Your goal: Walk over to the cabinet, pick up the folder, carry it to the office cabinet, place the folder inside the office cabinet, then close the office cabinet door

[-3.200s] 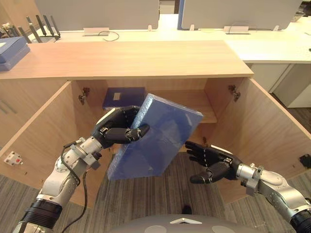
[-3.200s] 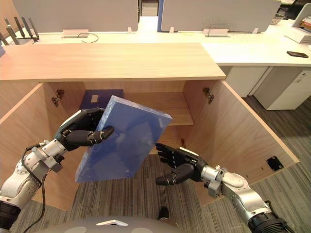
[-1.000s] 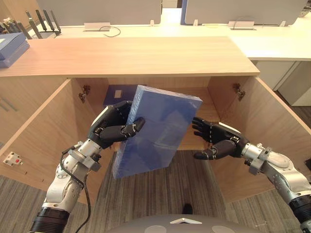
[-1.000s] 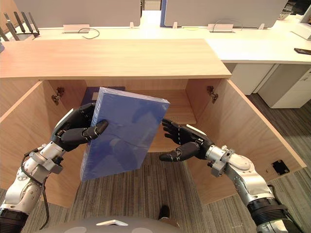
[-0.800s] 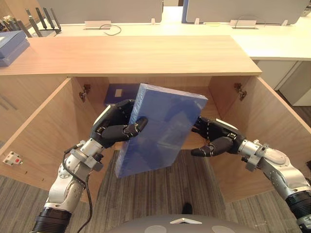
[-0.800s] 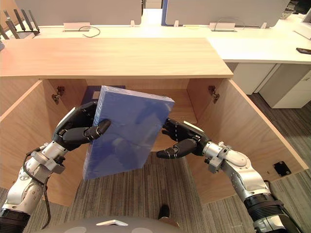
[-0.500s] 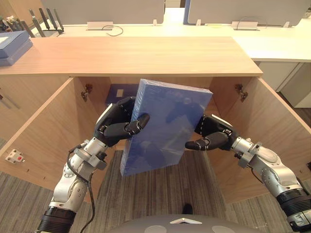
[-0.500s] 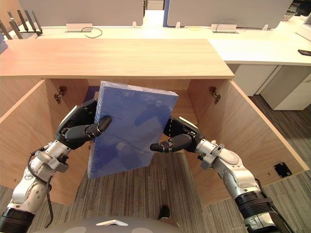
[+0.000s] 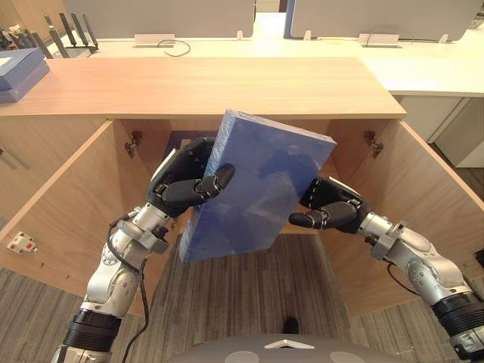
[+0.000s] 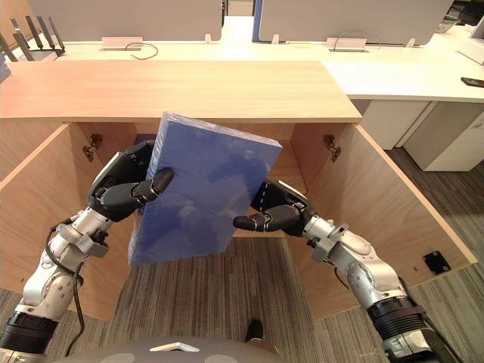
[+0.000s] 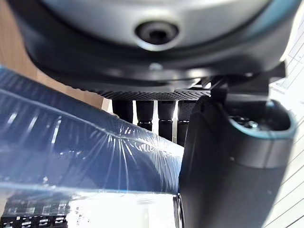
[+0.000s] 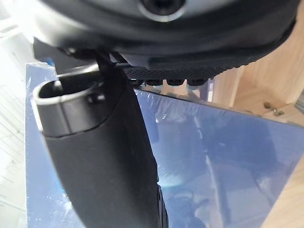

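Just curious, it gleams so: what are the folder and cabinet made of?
The folder looks like blue board or plastic wrapped in clear glossy film: wrinkles and glare streaks show. The cabinet looks like light wood or wood-look laminate, matte: even grain on top and doors.

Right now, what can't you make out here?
- Dark blue item in the cabinet: mostly behind the held folder and left hand, eye views.
- Shelf: middle covered by held folder.
- Blue box: cut by left eye view's edge.
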You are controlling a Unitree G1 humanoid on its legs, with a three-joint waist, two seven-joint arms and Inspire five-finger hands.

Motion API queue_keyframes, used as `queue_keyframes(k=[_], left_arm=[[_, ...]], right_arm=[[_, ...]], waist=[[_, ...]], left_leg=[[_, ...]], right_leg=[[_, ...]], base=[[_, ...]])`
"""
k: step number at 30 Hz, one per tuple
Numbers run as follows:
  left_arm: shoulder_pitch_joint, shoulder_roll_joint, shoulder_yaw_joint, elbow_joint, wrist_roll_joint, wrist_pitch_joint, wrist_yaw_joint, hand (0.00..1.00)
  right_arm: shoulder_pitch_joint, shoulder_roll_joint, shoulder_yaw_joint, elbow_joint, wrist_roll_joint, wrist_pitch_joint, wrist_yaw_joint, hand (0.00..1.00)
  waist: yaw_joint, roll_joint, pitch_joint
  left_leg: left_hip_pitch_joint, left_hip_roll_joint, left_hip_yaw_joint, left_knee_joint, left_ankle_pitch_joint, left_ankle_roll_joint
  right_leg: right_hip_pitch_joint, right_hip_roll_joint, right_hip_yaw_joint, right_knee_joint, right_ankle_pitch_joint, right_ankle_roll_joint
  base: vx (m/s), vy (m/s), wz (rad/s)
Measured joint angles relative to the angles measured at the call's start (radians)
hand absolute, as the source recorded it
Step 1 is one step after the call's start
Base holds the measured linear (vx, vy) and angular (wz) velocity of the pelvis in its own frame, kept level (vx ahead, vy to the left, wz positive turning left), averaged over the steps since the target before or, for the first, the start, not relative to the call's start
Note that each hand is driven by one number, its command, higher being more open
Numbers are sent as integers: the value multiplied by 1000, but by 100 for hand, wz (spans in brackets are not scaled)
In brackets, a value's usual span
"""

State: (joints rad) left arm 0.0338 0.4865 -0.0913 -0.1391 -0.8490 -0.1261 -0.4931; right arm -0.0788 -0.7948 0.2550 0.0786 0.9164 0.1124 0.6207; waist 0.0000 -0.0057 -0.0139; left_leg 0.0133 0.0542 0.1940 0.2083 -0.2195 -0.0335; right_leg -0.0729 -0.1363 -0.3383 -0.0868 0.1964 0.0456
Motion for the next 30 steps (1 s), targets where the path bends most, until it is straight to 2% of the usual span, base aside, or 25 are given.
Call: queue_keyframes(k=[2, 5, 13, 24, 30], left_arm=[[-17, 30, -26, 17, -29, 6, -5, 0], [-44, 92, -72, 54, -93, 55, -17, 0], [-43, 180, -147, 72, -170, 111, -27, 0], [4, 177, -157, 105, -247, 106, -36, 0], [42, 111, -127, 115, -258, 90, -35, 0]], right_arm=[[-13, -64, 39, -5, 6, 15, 0, 100], [-26, -150, 111, -7, 14, 38, 1, 100], [-26, -235, 207, -17, 14, 79, 14, 100], [-26, -259, 215, -37, 14, 80, 27, 100], [-24, -219, 165, -37, 13, 80, 26, 100]], waist=[[1, 0, 0], [6, 0, 0], [14, 1, -2], [17, 1, -3], [20, 1, -5]], left_leg=[[0, 0, 0, 1, 0, -1], [-1, 1, 1, 1, 0, -1], [-3, 0, 12, 0, 0, -1], [-3, 0, 12, 0, 0, -1], [-3, 0, 12, -1, 0, -1]], right_leg=[[0, 0, 1, 0, 0, 0], [-1, 0, 1, 0, 1, 0], [-10, 1, 12, 0, 3, -1], [-10, 1, 13, 0, 4, -1], [-11, 1, 13, 0, 4, -1]], base=[[0, 0, 0], [0, 0, 0], [0, 0, -3], [-23, 14, 0], [0, 0, 0]])
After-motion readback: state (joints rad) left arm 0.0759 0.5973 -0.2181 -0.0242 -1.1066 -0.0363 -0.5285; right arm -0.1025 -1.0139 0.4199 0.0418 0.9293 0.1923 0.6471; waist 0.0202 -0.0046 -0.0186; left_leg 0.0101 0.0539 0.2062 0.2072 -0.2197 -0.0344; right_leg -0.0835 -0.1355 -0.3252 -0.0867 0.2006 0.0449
